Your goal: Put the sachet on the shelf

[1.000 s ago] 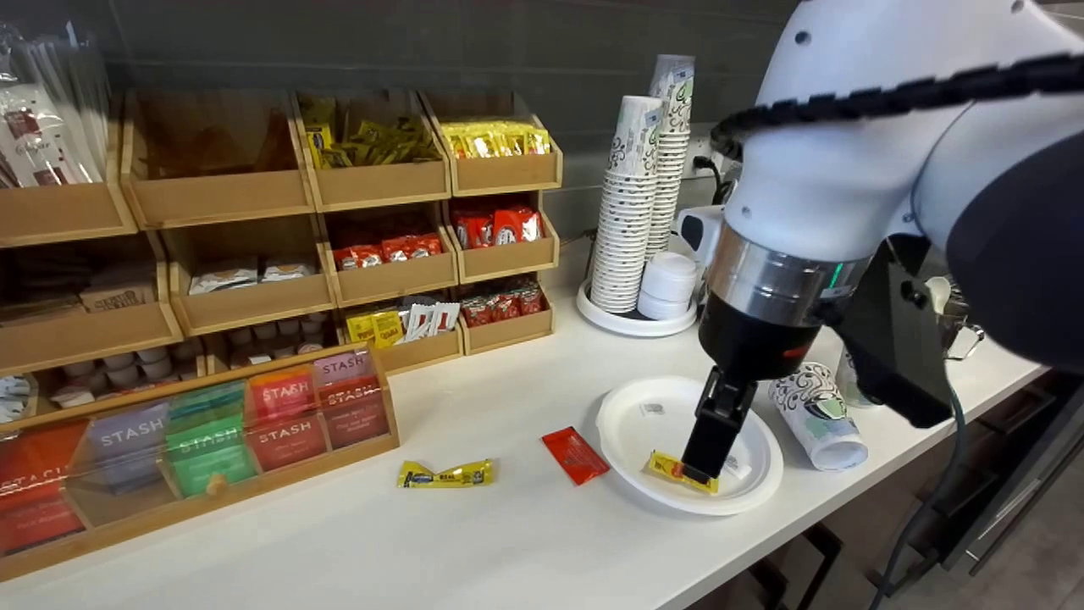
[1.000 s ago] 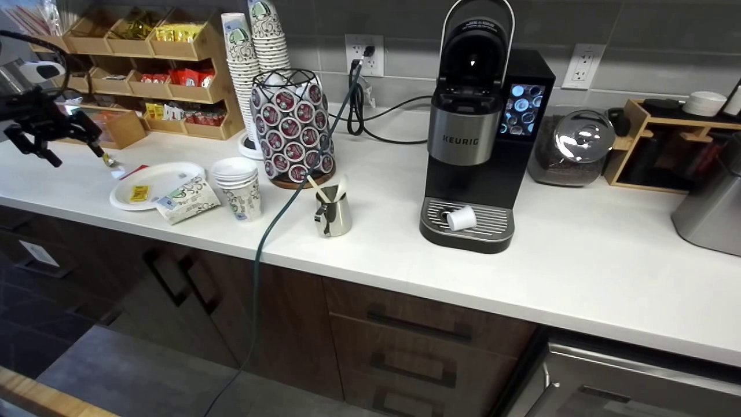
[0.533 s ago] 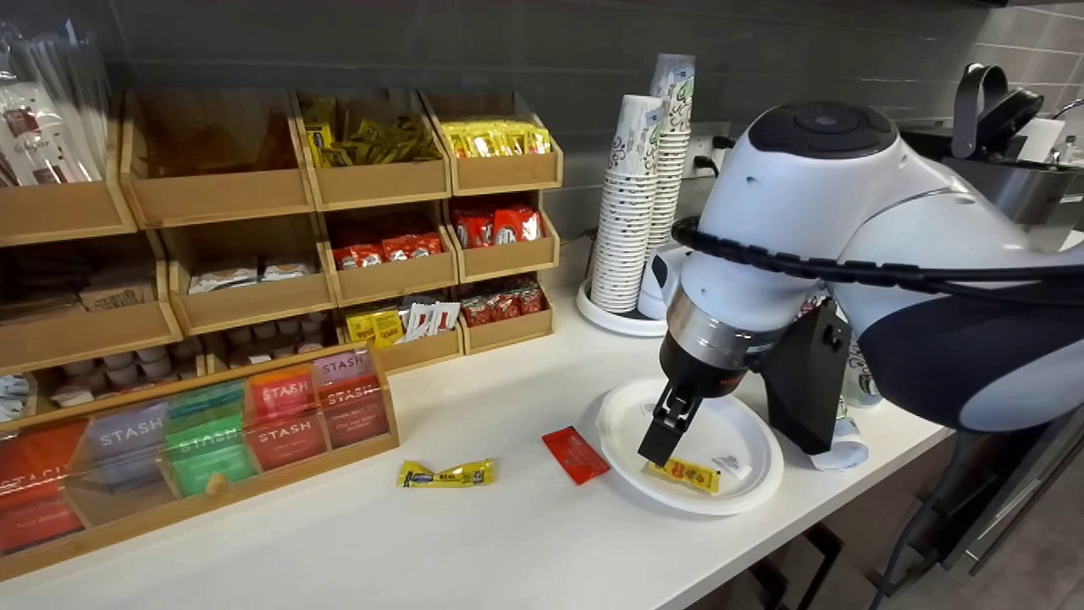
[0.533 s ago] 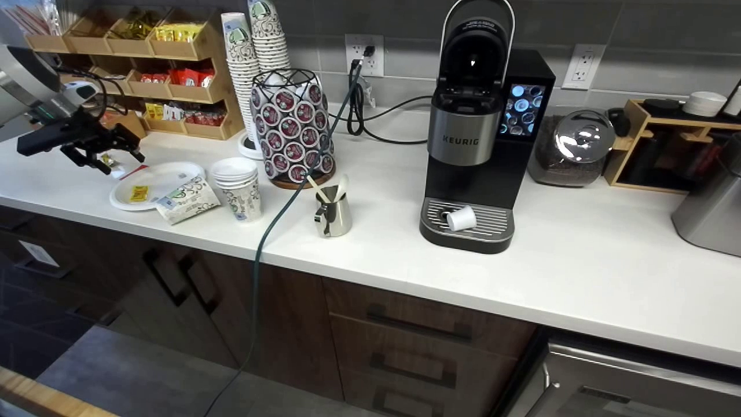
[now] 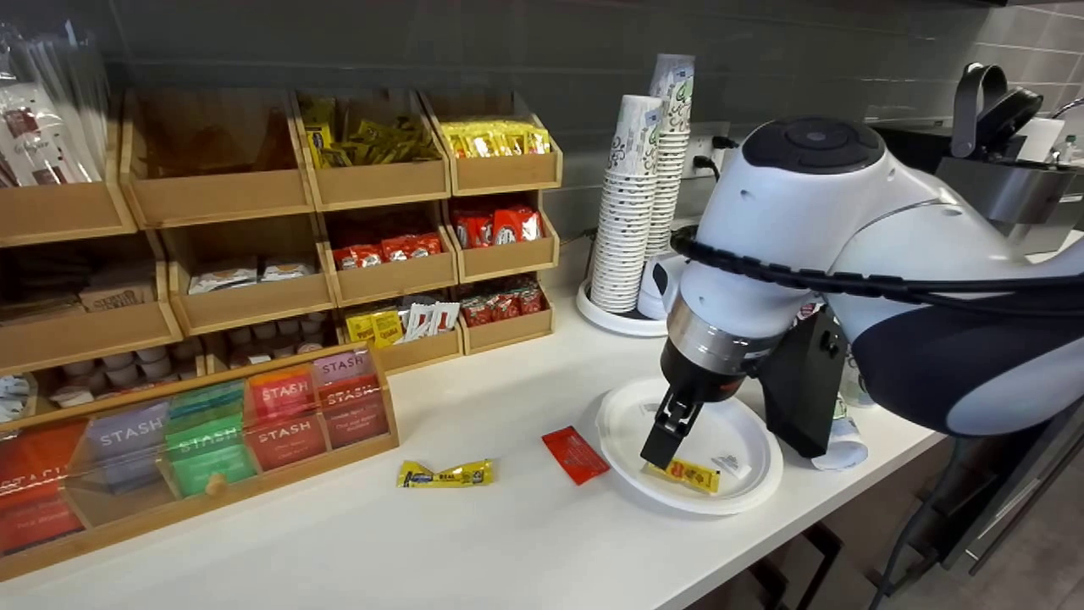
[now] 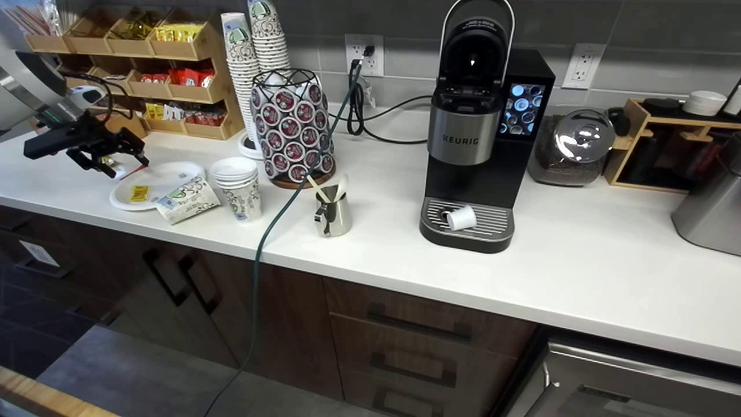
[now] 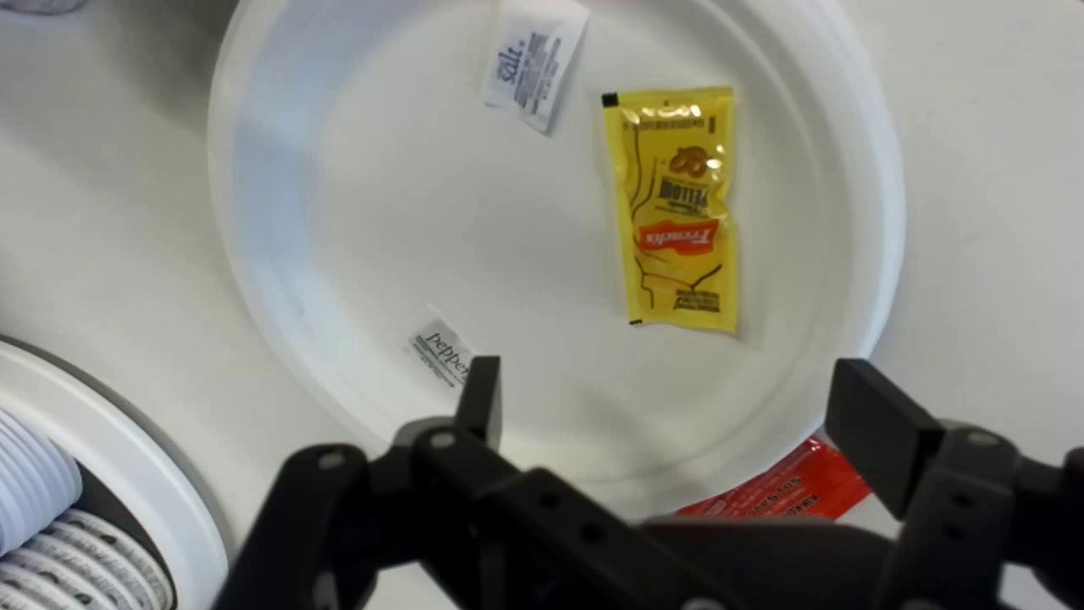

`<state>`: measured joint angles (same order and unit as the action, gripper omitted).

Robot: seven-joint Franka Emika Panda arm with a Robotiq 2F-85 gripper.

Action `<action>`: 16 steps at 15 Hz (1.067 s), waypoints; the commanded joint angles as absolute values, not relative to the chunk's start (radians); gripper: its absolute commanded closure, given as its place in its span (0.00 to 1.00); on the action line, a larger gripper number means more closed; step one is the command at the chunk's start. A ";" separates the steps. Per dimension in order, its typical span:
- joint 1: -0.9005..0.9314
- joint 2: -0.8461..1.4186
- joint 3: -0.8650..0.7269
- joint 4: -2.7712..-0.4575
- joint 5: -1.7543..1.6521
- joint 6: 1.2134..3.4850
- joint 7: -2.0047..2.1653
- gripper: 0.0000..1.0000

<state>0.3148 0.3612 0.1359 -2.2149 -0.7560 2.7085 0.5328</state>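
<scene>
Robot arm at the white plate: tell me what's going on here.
A robot arm hangs with its jaws open over the edge of a white plate, gripping nothing. The yellow French's sachet lies flat on that plate, along with a salt packet and a pepper packet. The sachet is meant for the wooden shelf, so picking it up is probably next.

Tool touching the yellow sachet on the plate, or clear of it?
Apart. The wrist view shows it: the tool is open, and bare plate lies between it and the yellow sachet.
</scene>
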 commanded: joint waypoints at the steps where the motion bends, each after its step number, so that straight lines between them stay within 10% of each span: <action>1: 0.324 0.422 0.111 -2.182 -0.784 2.734 0.567 0.19; 16: 0.361 0.444 0.093 -2.175 -0.804 2.742 0.611 0.44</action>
<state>0.3395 0.4215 0.1161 -2.1889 -0.7645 2.7168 0.5604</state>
